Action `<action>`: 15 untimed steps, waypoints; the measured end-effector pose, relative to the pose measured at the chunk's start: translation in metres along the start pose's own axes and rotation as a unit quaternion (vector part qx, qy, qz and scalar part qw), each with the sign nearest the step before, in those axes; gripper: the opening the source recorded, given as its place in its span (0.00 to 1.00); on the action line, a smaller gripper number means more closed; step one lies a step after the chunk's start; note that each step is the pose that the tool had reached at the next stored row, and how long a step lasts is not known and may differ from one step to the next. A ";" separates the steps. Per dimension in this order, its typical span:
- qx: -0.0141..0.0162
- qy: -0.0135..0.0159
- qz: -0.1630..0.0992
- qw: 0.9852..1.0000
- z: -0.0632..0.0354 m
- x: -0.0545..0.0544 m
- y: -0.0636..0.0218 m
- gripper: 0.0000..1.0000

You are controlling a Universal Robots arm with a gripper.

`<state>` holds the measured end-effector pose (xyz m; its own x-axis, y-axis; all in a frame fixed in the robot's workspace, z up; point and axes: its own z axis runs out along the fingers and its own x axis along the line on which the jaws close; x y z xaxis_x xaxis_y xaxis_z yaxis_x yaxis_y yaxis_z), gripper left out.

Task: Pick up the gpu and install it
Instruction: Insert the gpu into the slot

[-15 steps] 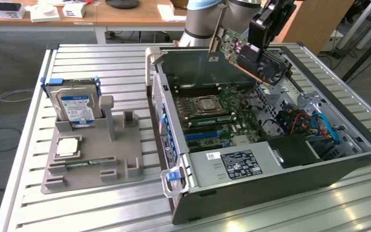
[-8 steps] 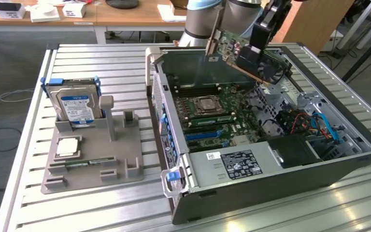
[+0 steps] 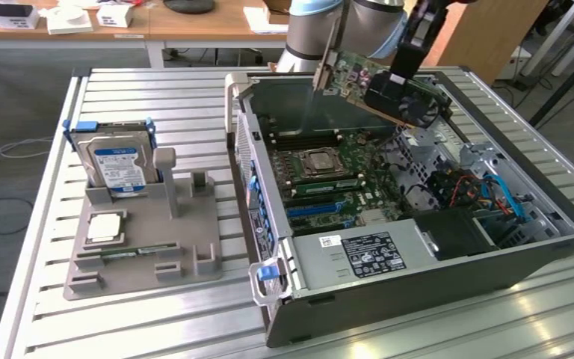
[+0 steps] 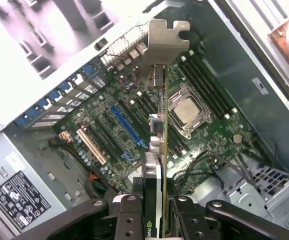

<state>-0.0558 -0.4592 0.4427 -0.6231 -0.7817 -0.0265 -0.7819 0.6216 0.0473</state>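
While the arm hangs over the open computer case [image 3: 417, 299], its gripper [image 3: 394, 75] is pinching the graphics card [image 3: 352, 75] near the black cooler, clamped on both faces. The card is up in the air, tilted, above the far end of the case and clear of the motherboard [image 3: 337, 179] beneath it. Its silver bracket [image 3: 322, 72] points towards the exterior view's left.

From the wrist camera the graphics card [image 4: 157, 145] is seen edge-on, running away from the gripper [image 4: 153, 212] to the bracket [image 4: 167, 37] at its far end, with the fingers [image 4: 128, 215] pressing it from either side. That view looks past the card onto the board. It picks out a long blue slot [image 4: 128, 125] on one side of the card's line and the processor socket [image 4: 187, 110] on the other. The exterior view gives what the wrist cannot: the gap of air under the card.

Inside the case sit a power supply [image 3: 367, 254] and a tangle of blue and orange cables [image 3: 492, 194]. On the slatted table [image 3: 167, 97], at the exterior view's left, a grey holder [image 3: 182, 247] carries a hard drive [image 3: 117, 164] standing upright.
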 end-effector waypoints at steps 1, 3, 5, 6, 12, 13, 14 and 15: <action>0.000 0.000 -0.009 1.000 0.0001 0.000 0.0000 0.27; -0.001 0.001 -0.027 1.000 0.0004 0.000 0.0000 0.27; -0.001 0.002 -0.045 0.999 0.0007 0.000 0.0000 0.27; -0.001 0.003 -0.055 0.998 0.0009 0.000 0.0000 0.27; -0.003 0.005 -0.109 0.994 0.0017 0.000 -0.0001 0.27; -0.003 0.006 -0.118 0.993 0.0019 0.000 -0.0001 0.27; -0.003 0.006 -0.127 0.992 0.0021 0.000 -0.0001 0.27; -0.004 0.006 -0.136 0.991 0.0022 0.000 -0.0001 0.27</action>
<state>-0.0558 -0.4592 0.4405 -0.3892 -0.9208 -0.0265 -0.9206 0.3877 0.0473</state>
